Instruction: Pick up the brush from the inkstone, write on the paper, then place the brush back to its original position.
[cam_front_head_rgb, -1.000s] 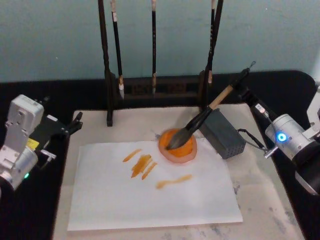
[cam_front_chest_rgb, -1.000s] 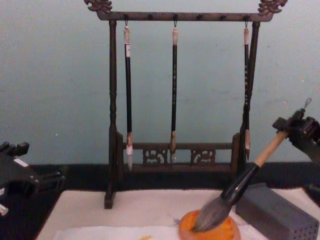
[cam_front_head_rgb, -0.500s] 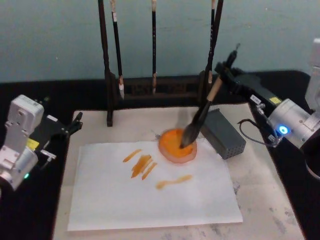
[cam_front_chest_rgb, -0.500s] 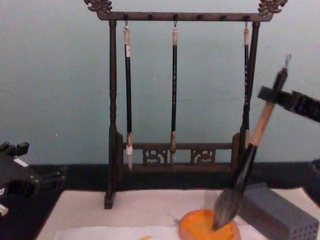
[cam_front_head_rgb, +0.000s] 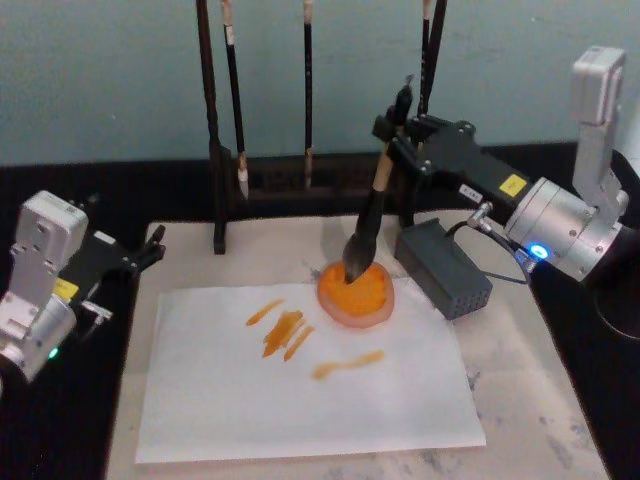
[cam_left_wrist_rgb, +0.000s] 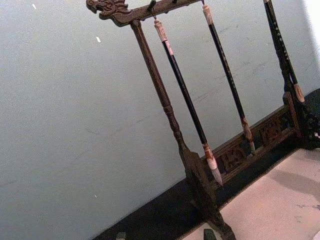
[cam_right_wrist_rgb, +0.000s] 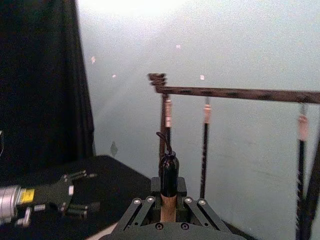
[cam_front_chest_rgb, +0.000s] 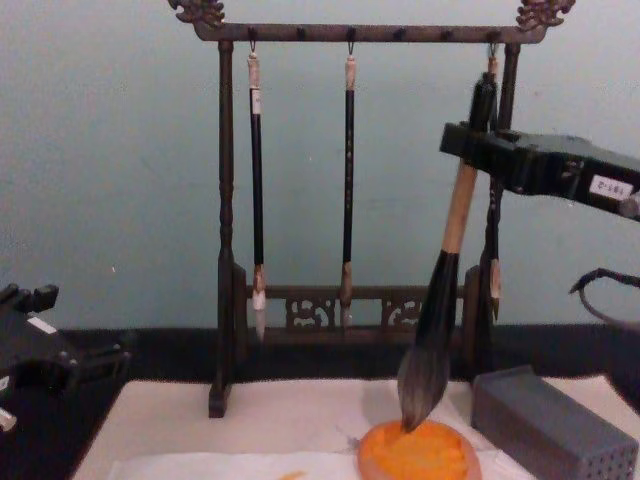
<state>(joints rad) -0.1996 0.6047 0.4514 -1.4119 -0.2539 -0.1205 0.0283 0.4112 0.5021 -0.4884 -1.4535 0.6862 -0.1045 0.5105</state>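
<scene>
The brush (cam_front_head_rgb: 372, 205) stands nearly upright, its bushy dark bristles (cam_front_chest_rgb: 425, 370) touching the top of the orange inkstone (cam_front_head_rgb: 372, 300) (cam_front_chest_rgb: 415, 455). My right gripper (cam_front_head_rgb: 392, 140) (cam_front_chest_rgb: 470, 140) is shut on the tan shaft just below its black end (cam_right_wrist_rgb: 168, 170), reaching in from the right. The whitish paper (cam_front_head_rgb: 300, 400) lies in front of the inkstone and carries several orange strokes. At the table's left edge my left gripper (cam_front_head_rgb: 150, 250) (cam_right_wrist_rgb: 75, 192) is parked and open, holding nothing.
A dark wooden rack (cam_front_chest_rgb: 350, 32) with three thin hanging brushes (cam_front_head_rgb: 307, 100) stands behind the inkstone. A grey perforated box (cam_front_head_rgb: 445, 268) (cam_front_chest_rgb: 545, 425) sits just right of the inkstone. The beige felt mat (cam_front_head_rgb: 540, 400) underlies everything.
My right gripper has swung up and to the left, raising the brush from a slant across the inkstone to nearly upright. The left arm has not moved.
</scene>
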